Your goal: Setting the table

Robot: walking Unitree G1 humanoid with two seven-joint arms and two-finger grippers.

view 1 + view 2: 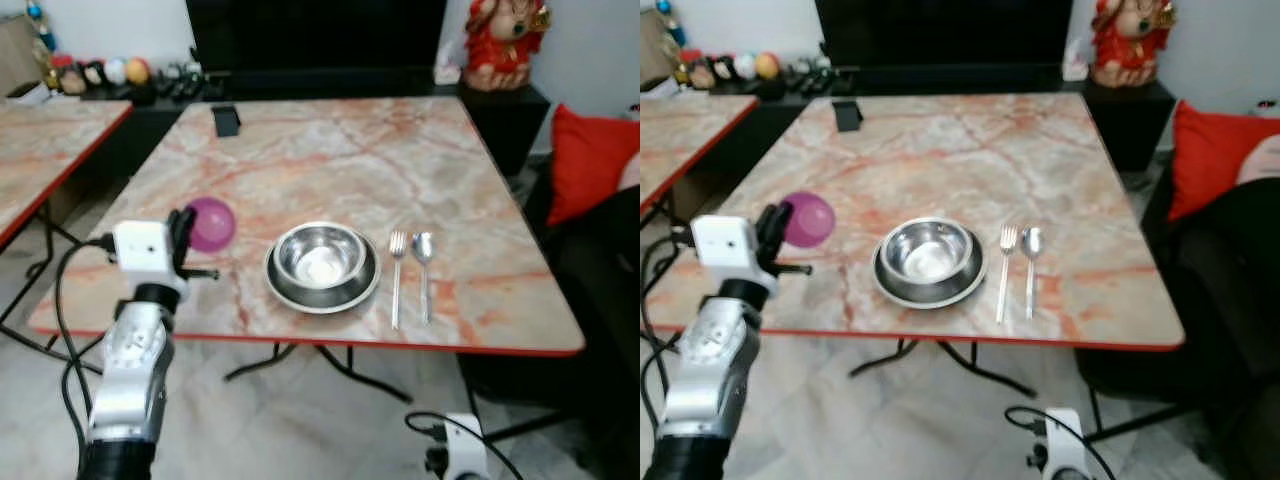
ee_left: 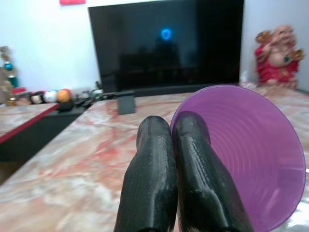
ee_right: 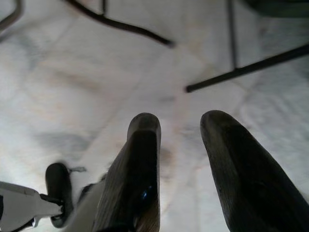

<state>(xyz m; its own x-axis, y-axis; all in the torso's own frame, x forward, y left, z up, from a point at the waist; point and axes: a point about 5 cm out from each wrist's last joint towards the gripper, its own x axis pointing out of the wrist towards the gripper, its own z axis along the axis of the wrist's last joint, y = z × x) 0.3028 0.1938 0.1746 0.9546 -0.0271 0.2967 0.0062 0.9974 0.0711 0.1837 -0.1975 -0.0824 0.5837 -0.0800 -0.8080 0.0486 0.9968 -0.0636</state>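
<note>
The left end effector [image 1: 185, 232] is raised over the near left part of the square marble-patterned bench with a red edge [image 1: 330, 165], its silver forearm rising from below and the white wrist camera block sitting just behind the fingers. Its two black fingers [image 2: 164, 179] are pressed together on the rim of a translucent purple plastic cup [image 1: 210, 223], one finger inside the wall and one outside as far as the wrist view shows. The cup is tipped on its side, with its open mouth facing back toward the wrist, and it is held well above the bench, not touching the surface.

To the right of the cup, near the front edge of the bench, a round stainless steel bowl [image 1: 321, 258] sits inside a shallow steel plate [image 1: 285, 291]. Just right of the plate lie a steel fork [image 1: 397, 275] and a steel spoon [image 1: 423, 270], side by side and parallel, handles toward the front edge, close to each other but apart from the plate.

A small black rectangular object [image 1: 226, 121] stands at the far left of the bench. Beyond it are a large dark television screen [image 2: 164, 43] and a red and gold figurine [image 1: 503, 40] on a low black cabinet. A red cushion [image 1: 590, 160] lies on the dark seat to the right.

The right end effector [image 3: 178, 159] hangs low beside the robot, pointing down at the pale tiled floor [image 3: 96, 72], its two fingers spread apart and holding nothing.
</note>
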